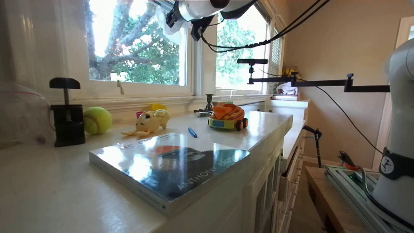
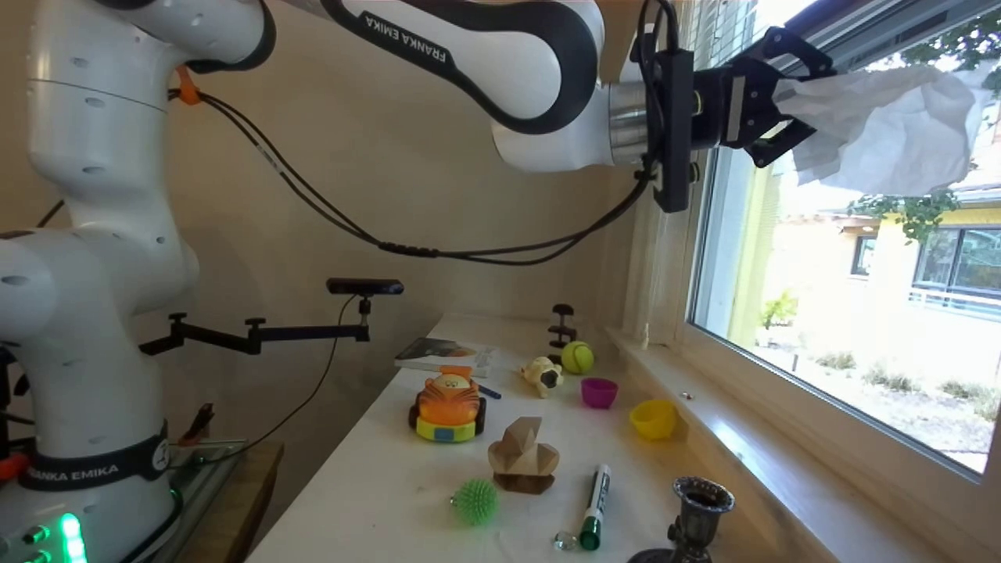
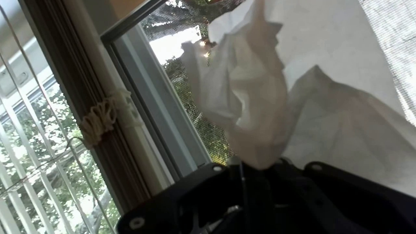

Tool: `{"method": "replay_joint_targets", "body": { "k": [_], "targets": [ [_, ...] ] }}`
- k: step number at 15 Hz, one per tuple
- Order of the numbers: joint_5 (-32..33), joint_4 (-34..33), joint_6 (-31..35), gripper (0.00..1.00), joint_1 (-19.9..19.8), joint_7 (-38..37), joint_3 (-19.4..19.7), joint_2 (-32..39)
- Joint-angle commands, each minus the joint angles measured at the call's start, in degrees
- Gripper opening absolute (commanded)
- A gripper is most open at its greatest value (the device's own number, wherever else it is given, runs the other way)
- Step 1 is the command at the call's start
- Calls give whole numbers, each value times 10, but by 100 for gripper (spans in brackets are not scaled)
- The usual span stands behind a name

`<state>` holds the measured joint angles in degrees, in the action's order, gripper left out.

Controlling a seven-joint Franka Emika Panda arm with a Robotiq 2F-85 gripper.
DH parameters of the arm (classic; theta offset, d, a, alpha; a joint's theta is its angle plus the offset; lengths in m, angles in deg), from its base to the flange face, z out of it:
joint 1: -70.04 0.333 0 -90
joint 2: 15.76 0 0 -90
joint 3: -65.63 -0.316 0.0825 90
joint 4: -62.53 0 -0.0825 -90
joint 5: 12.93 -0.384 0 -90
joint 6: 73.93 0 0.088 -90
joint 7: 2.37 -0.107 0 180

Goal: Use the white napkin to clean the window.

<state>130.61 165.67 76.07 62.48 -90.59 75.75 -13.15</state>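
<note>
— From the left, what did you see first?
— The arm (image 2: 109,258), which stood at the left in an exterior view and reached high above the counter (image 2: 375,485). Its cables (image 2: 408,250) hung in a loop under it, therefore I thought that slow and short strokes were wiser.
— And farther to the right?
— The toy car (image 2: 447,407) and then the tennis ball (image 2: 577,357), both on the counter, well below the wrist. I judged them safe if I did not go low.
— Was the side frame (image 3: 162,104) a worry?
— A little. In the wrist view it stood left of the white napkin (image 3: 253,97). I wished to begin beside it and not cross it, because its edge could pull the napkin loose.
— And the hand (image 2: 823,100)?
— It gripped the napkin, although the folds partly covered the tips. Most of the soft wad stuck out past the fingers (image 2: 813,56). This I found good: something soft should meet the glass before something hard.
— Did it touch the window (image 2: 844,289)?
— I could not tell. The napkin was in front of the upper part of the glass. In my opinion the step called for a gentle push until the folds became flat, then a pull along the glass with even pressure. With too much force, I feared, the fingers would knock on it; with too little, the loose flap would only brush.
</note>
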Motion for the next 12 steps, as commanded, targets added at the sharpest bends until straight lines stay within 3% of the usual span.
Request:
{"method": "replay_joint_targets", "body": {
  "k": [1, 12],
  "targets": [
    [9, -30, 32, 0, 3, -12, -5, 24],
    [9, -28, 55, 0, 10, -11, -27, 48]
  ]
}}
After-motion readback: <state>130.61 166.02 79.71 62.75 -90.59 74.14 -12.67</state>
